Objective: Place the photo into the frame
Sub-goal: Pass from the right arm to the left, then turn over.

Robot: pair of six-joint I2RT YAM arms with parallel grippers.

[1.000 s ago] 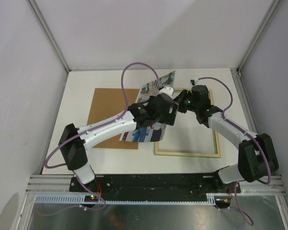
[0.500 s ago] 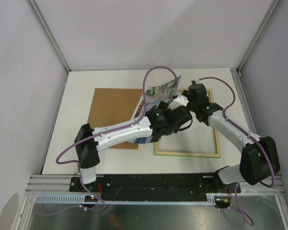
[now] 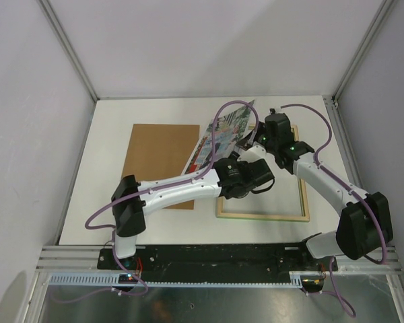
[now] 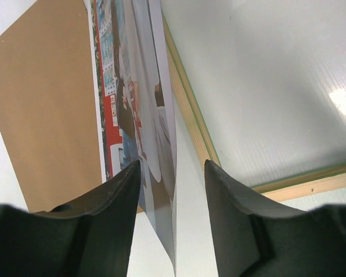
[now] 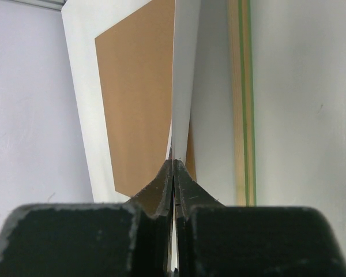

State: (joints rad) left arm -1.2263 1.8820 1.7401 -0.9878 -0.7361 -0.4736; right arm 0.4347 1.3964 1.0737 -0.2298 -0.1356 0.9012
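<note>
The photo (image 3: 223, 128) is held up on edge, tilted, between the brown board and the frame (image 3: 262, 216), which lies flat with its pale wood back up. My right gripper (image 3: 251, 139) is shut on the photo's edge. In the right wrist view the gripper (image 5: 173, 164) pinches the photo (image 5: 184, 69), which shows edge-on. My left gripper (image 3: 247, 157) is open just below it. In the left wrist view the photo's (image 4: 132, 98) lower corner hangs between the spread jaws of the left gripper (image 4: 172, 173), touching neither. The frame's rail (image 4: 187, 109) runs to its right.
A plain brown backing board (image 3: 160, 161) lies flat left of the frame; it also shows in the left wrist view (image 4: 40, 109) and the right wrist view (image 5: 138, 98). Grey walls and metal posts enclose the white table (image 3: 108, 128).
My left wrist has slid back along the photo toward the near side and right. More of the photo shows, and it has shifted slightly right and up. The right gripper keeps its hold.
</note>
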